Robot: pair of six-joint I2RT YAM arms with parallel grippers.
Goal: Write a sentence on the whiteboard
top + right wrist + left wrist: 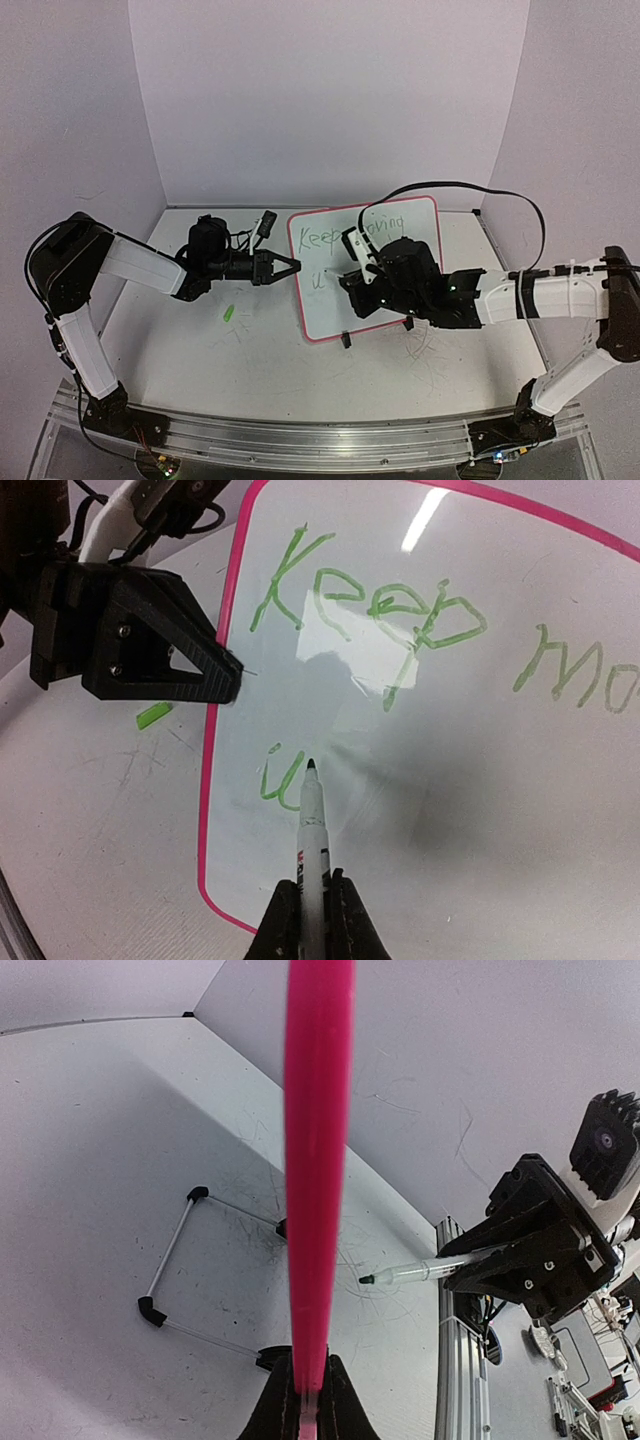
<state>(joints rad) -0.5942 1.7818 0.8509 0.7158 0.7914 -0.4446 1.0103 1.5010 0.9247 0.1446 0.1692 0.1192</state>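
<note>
Green handwritten sentence (372, 602): "Keep mo…" legible on top line, lone "u" begun on line below; middle of top line hidden behind right arm in overhead view.
Small glossy white whiteboard with pink-red frame (322, 302): stands mid-table on black feet, leaning back.
Clear-barrelled green-tipped marker (313, 845): tip just beside "u"; contact with board unclear.
Right gripper (312, 908): clamped on marker barrel.
Left gripper (306, 1398): pinched on board's left frame edge.
Small green cap (229, 313): lies on scuffed white table (200, 360), left of board.
</note>
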